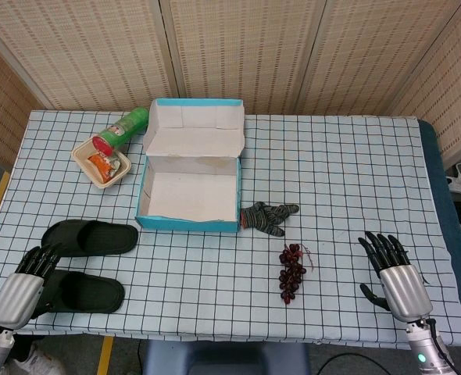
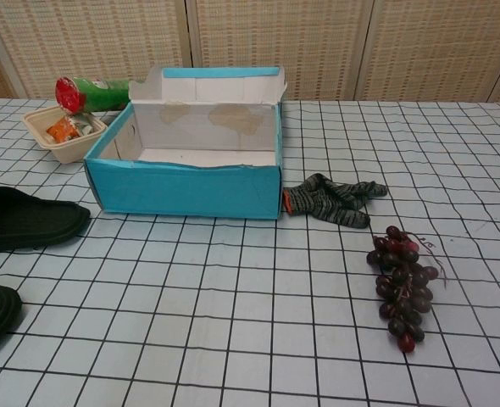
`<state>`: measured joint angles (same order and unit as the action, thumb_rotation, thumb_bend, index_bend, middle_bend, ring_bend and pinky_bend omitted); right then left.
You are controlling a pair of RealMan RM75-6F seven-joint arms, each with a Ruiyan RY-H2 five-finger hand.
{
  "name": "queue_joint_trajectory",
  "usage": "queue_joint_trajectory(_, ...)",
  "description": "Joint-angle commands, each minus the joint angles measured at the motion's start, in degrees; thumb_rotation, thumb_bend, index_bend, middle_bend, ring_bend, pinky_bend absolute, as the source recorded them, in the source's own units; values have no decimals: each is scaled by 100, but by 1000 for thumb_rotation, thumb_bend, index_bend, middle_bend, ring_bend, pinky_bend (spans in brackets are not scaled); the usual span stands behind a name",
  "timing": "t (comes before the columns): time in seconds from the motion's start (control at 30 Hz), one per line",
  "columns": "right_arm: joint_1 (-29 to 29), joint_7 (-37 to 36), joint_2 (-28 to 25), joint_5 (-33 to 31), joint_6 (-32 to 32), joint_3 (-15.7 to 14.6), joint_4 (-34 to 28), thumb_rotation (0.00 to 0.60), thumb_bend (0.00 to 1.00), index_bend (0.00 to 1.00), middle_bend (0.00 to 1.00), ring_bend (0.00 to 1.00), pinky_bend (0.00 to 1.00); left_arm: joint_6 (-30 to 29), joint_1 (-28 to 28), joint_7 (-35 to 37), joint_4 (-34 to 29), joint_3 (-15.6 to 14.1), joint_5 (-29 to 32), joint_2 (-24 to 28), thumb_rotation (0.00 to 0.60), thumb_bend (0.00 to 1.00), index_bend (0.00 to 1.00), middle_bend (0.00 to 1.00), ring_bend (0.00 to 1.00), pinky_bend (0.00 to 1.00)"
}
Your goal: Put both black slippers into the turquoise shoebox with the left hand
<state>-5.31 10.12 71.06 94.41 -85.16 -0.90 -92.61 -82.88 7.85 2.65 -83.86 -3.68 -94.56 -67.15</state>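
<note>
Near black slipper (image 1: 80, 291) lies lengthwise rightward under our left hand (image 1: 26, 287), fingers apart above its toe; right hand (image 1: 393, 273) splayed, far.

Two black slippers lie flat on the table's left front part, soles down and toes pointing left: the farther slipper (image 1: 90, 237) sits just in front of the box's left corner, and the nearer slipper (image 1: 78, 293) lies parallel to it, close to the table edge. The turquoise shoebox (image 1: 187, 221) stands open and upright behind them, its white inside empty and its hinged lid tipped back.
</note>
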Motion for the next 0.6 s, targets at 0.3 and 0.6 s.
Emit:
queue_joint_trajectory(0.3,-36,-186,-238,147,-60,5,-259,600,156,0,0,0,0,1047,265,102,-216,-315,215,269,600,349,0,0,0,65)
queue_joint_trajectory(0.6,-81,-192,-348,286,-19,-37,-448,600,156,0,0,0,0,1539,378,-362,-244,-228,694,146,600,331,0,0,0,59)
